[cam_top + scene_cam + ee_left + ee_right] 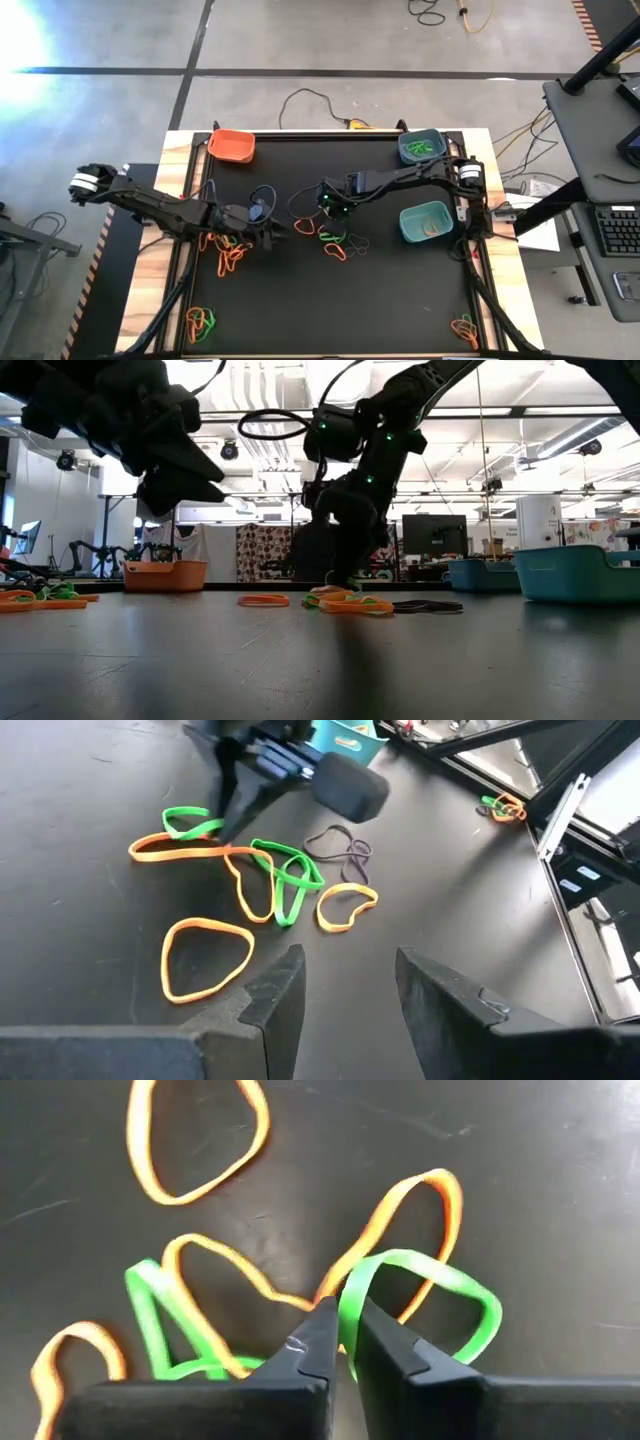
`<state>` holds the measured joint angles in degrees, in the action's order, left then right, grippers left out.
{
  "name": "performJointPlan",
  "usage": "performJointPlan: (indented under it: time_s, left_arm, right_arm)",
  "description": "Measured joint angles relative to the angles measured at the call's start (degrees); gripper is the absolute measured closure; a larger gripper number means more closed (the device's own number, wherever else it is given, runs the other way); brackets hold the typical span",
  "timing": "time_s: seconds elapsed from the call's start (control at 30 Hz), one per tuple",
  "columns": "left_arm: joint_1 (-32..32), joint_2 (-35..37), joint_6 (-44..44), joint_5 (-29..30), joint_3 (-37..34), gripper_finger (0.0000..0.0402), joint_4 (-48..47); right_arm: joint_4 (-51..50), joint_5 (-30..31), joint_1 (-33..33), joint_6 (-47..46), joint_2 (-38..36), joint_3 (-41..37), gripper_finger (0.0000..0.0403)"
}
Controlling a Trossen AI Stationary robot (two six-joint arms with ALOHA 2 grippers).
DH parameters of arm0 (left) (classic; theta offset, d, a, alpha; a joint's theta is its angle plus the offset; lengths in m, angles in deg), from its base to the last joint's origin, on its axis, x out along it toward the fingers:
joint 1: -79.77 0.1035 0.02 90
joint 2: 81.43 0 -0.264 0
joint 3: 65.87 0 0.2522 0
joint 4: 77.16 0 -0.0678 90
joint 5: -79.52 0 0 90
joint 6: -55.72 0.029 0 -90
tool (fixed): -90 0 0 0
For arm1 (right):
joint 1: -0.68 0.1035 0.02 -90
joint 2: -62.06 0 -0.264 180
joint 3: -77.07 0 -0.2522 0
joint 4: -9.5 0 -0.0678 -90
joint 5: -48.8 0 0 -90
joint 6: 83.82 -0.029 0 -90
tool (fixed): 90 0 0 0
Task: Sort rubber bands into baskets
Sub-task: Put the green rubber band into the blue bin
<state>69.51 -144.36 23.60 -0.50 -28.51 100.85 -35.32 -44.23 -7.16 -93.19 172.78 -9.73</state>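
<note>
1. Right gripper (340, 1342): dark tapered fingers pinched on a thin green band (420, 1295), mid-mat (400, 300).
2. Left gripper (345, 985): parted, empty, beside orange loops (205, 955).
3. Teal basket (419, 146) holds green bands.

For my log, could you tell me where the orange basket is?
In the high view, the orange basket sits at the mat's far left corner, away from the left arm and the central rubber bands.

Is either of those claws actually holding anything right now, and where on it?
The right gripper pinches a green rubber band at one end of its loop, down in the middle pile. The left gripper is open and empty.
</note>
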Motion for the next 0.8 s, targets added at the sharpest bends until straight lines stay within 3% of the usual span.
performJointPlan:
  time_s: [0.23,0.4,0.7,0.8]
  left_arm:
    - [2.64,6.84,-0.11,0.00,-2.88,0.0260,-2.75]
    - [3.97,8.01,0.05,-2.00,-2.99,0.0260,-6.37]
    - [5.30,4.67,-1.27,-8.40,-2.89,0.0275,-6.69]
    - [6.50,4.01,-1.57,-10.67,-2.89,0.0276,-6.77]
  right_arm:
    - [-1.10,-0.38,-0.09,-1.81,-2.62,0.00,0.0394]
    - [-7.60,6.29,-2.38,-0.98,-8.76,-1.35,0.0394]
    - [-12.87,22.66,-20.00,-10.36,-25.02,-13.99,0.0394]
    - [-12.24,24.07,-27.85,-14.27,-29.02,-17.92,0.0394]
